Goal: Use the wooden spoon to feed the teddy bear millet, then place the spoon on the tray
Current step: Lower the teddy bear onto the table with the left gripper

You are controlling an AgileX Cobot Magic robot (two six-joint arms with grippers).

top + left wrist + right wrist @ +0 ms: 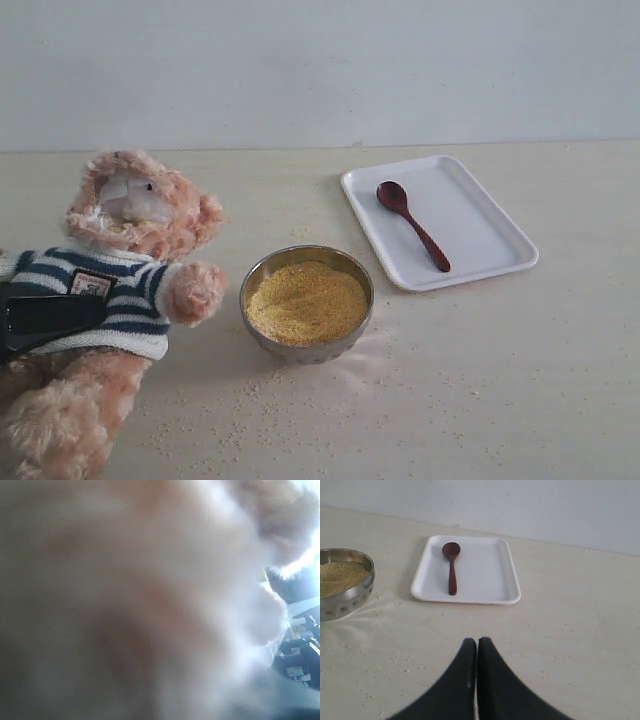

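Now, at the far left, the teddy bear is seen leaning back, its fluffy light-brown fur and pale muzzle tipped upward. A navy-and-white striped shirt is worn, and a small chest badge is fixed to it; whatever is written there cannot be read. The dark left end effector is clamped across the bear's striped torso, and the left wrist view is filled with blurred fur.

Next along, a round metal bowl is set on the bench, just beside the bear's outstretched paw. It is filled almost to the rim with the millet, fine yellow grains, and loose grains are scattered over the bench in front of it.

Further right, apart from the bowl, the tray is laid at an angle: white, rectangular, round-cornered, low-rimmed. The wooden spoon is lying inside it, dark reddish-brown, its oval bowl toward the far end and its slim handle tapering nearer.

Lastly, the right end effector is held above the bench in front of the tray, its fingers pressed together with nothing gripped.
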